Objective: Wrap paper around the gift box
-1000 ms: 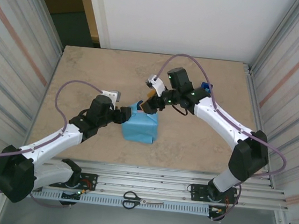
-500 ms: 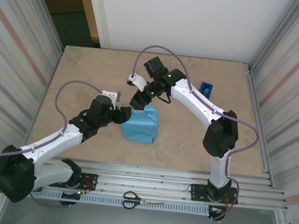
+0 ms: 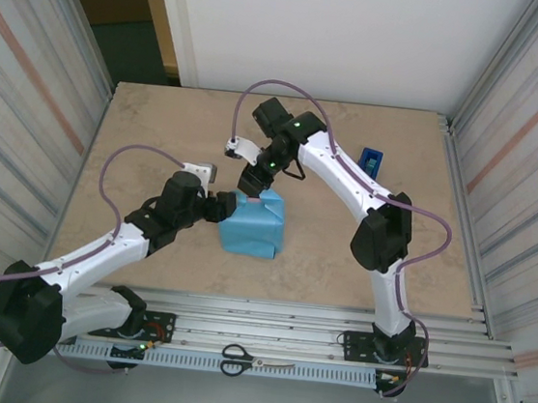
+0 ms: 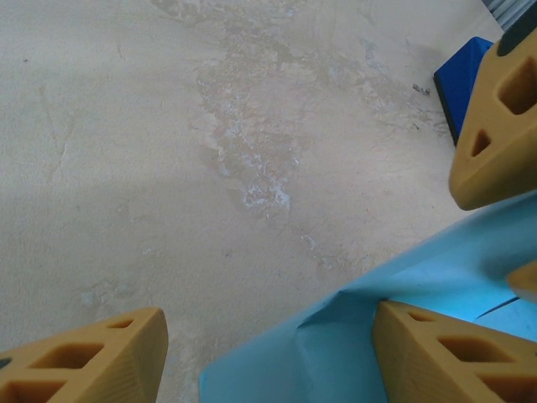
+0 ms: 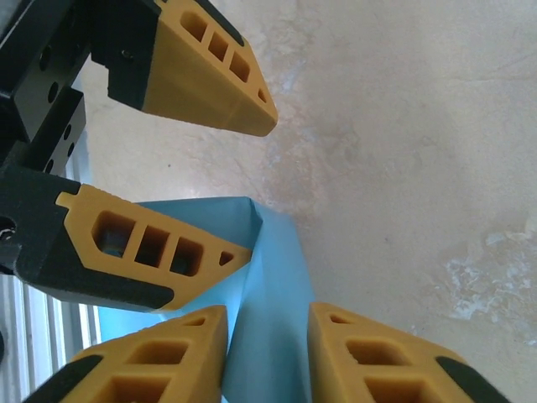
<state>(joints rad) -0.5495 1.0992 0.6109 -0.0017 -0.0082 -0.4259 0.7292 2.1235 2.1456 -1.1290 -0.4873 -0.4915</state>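
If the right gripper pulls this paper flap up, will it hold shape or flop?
Likely floppy: the paper bends and creases inside the right gripper. Probably light, and it may tear at the crease if yanked.

The paper (image 4: 323,357) runs off the left wrist view's bottom edge.

Sky-blue paper (image 3: 251,227) folded into a boxy bundle, mid-table

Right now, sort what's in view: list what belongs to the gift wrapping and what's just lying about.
In the job: paper, folded into a box shape; left end effector and right end effector, both at it.
Lying about, for now: tape dispenser, far right; scissors, near edge.
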